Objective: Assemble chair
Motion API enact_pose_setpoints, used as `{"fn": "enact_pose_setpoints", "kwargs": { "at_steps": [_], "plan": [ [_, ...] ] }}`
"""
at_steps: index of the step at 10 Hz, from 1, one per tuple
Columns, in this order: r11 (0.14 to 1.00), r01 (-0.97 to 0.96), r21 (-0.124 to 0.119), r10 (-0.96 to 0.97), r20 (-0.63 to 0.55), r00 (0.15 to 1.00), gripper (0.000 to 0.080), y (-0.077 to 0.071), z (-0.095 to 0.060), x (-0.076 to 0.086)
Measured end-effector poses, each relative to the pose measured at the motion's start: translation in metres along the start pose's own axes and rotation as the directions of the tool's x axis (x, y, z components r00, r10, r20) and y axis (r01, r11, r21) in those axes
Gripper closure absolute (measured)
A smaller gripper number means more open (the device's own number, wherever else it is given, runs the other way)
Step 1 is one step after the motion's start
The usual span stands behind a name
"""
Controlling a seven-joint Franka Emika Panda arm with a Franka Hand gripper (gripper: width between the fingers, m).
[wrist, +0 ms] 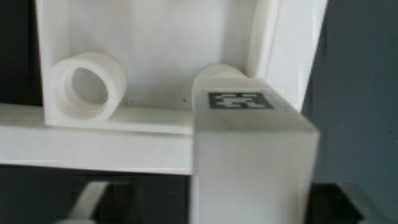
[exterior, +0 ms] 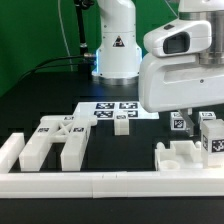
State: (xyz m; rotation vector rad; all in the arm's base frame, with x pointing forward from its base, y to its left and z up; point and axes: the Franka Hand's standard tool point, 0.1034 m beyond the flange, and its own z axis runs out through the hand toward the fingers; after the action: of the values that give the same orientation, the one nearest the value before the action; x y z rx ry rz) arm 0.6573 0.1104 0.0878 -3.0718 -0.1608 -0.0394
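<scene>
**End effector low over the chair parts at the exterior view's right**

The end effector hangs just above the worktop at the exterior view's right, under the arm's bulky white wrist. Its fingers are among small tagged white parts. They are well apart and hold nothing, though I cannot tell whether they are moving.

Right beside it stands a tagged block, upright. In the wrist view a block fills the near field, with its tag on a side face. Behind the block is the holed piece, a white part with a round opening. Whether the two touch I cannot tell. From the exterior view the holed piece lies flat just below the end effector.

Further out, a lone cube sits near the middle of the worktop. It is at the front edge of the marker board. The X-braced panel lies flat at the exterior view's left, well apart from the end effector. A long white rail runs along the front edge. The arm's base stands at the back.
</scene>
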Motion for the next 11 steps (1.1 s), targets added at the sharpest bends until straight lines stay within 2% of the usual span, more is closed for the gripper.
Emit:
{"fn": "enact_pose_setpoints", "kwargs": {
  "at_steps": [1, 4, 5, 7, 8, 9, 11],
  "plan": [
    [0.999, -0.032, 0.0, 0.032, 0.0, 0.999, 0.0517, -0.0004, 0.0, 0.0],
    [0.963, -0.27, 0.001, 0.27, 0.001, 0.963, 0.0515, -0.002, 0.0004, -0.0003],
    [0.907, -0.421, -0.009, 0.421, 0.015, 0.907, 0.0515, -0.0051, 0.0015, -0.0036],
    [0.751, -0.66, -0.015, 0.66, 0.011, 0.751, 0.0515, -0.0041, 0.0022, -0.0036],
    [0.676, -0.736, -0.013, 0.737, 0.007, 0.676, 0.0515, -0.0033, 0.0023, -0.0028],
    [0.62, -0.784, -0.001, 0.784, -0.005, 0.62, 0.0515, -0.0018, 0.0025, -0.0009],
    [0.504, -0.864, 0.0, 0.864, 0.0, 0.504, 0.0515, -0.0012, 0.0024, -0.0015]
  ]
}}
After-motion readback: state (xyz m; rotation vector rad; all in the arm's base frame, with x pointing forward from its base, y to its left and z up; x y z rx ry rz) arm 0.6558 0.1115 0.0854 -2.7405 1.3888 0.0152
